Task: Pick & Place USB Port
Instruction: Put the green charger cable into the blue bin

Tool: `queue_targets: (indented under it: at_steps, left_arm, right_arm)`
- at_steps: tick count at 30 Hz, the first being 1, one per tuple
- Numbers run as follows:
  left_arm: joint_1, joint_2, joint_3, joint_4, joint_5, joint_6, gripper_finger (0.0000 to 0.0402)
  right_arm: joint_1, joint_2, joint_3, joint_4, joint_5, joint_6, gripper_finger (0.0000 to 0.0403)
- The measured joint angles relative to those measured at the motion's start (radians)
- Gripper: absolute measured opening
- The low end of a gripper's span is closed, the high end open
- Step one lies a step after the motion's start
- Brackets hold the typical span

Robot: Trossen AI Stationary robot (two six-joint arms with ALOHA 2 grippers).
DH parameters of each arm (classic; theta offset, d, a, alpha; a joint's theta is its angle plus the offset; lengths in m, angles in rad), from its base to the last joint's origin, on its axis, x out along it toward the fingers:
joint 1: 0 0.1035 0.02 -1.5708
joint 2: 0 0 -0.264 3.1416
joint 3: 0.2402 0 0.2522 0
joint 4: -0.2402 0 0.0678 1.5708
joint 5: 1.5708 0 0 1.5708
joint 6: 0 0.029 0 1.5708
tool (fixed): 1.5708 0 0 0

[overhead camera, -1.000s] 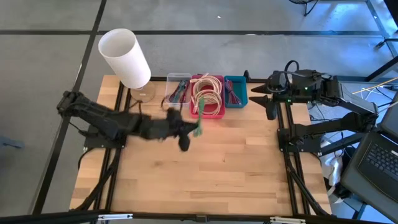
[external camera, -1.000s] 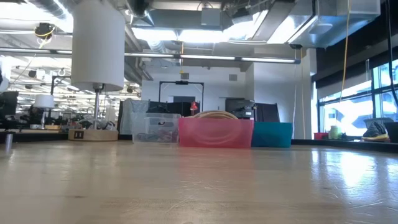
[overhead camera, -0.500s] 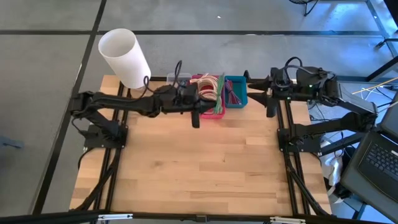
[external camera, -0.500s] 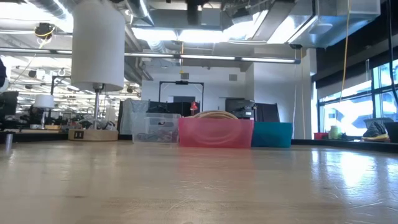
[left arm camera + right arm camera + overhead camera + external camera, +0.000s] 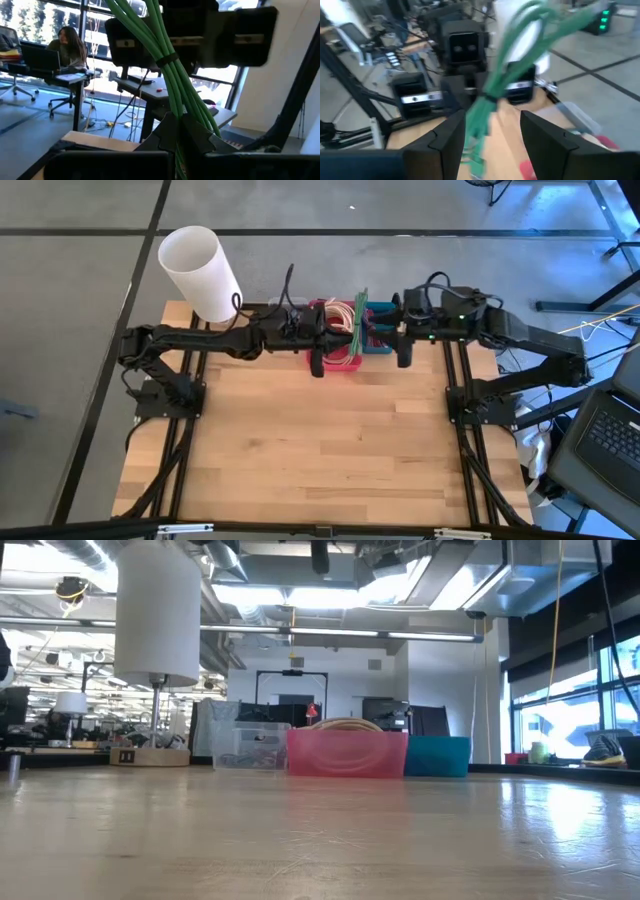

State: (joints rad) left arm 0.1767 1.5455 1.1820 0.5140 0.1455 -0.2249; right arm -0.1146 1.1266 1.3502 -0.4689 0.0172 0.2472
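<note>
Overhead camera looks straight down; table-level camera faces the pink bin [image 5: 347, 753]; wrist cameras apparently face each other.

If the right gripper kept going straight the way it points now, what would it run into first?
Probably the green cable bundle, which hangs just ahead of the open fingers of the right gripper. The left gripper holds that bundle just beyond; how far off is unclear.

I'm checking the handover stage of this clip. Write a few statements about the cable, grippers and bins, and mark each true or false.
1. The left gripper is shut on the green cable. True.
2. The right gripper is clamped on the cable. False: its jaws stand open, the cable just ahead of them.
3. Three bins stand in a row: clear bin, pink bin, blue bin. True.
4. The cable lies flat on the table. False: it is held up over the bins.
5. The white lamp is beside the blue bin. False: it is by the clear one.
</note>
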Motion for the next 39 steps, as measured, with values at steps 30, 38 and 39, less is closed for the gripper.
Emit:
queue_targets:
  at_steps: [30,38,39]
  left_arm:
    - [0.008,-0.001,0.002,-0.016,0.032,0.002,0.0003]
    - [0.003,-0.001,0.002,-0.016,0.041,0.001,0.0003]
    - [0.001,-0.001,0.002,-0.016,0.041,0.001,0.0003]
  right_arm:
    - [0.0,0.111,0.0,0.165,-0.044,-0.045,0.0106]
    - [0.0,0.111,0.0,0.164,-0.059,-0.045,0.0053]
    - [0.0,0.111,0.0,0.164,-0.059,-0.043,0.0059]
